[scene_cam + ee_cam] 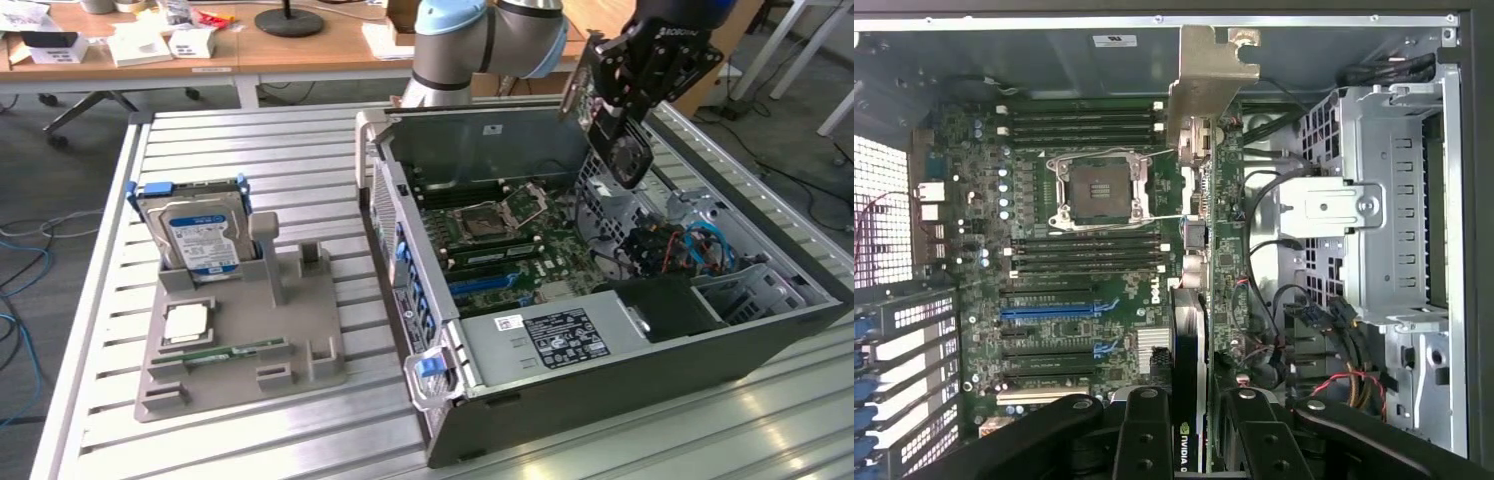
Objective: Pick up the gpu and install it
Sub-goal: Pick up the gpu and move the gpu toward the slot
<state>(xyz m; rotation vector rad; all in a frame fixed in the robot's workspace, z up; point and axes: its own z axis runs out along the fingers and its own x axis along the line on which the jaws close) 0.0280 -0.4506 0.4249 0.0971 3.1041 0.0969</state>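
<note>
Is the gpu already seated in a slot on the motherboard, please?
No, the claw holds the gpu in the air above the open computer case, clear of the motherboard.

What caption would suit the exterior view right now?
The claw holds the gpu above the open computer case, not yet seated on the motherboard.

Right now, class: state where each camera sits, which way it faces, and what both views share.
Exterior view: off the arm, raised, looking down at the open computer case and grey parts holder; the arm and gripper show.
Wrist view: on the wrist, facing into the case at the motherboard; gripper fingers show.
Shared: the gpu held in the gripper, the motherboard, the case.
</note>
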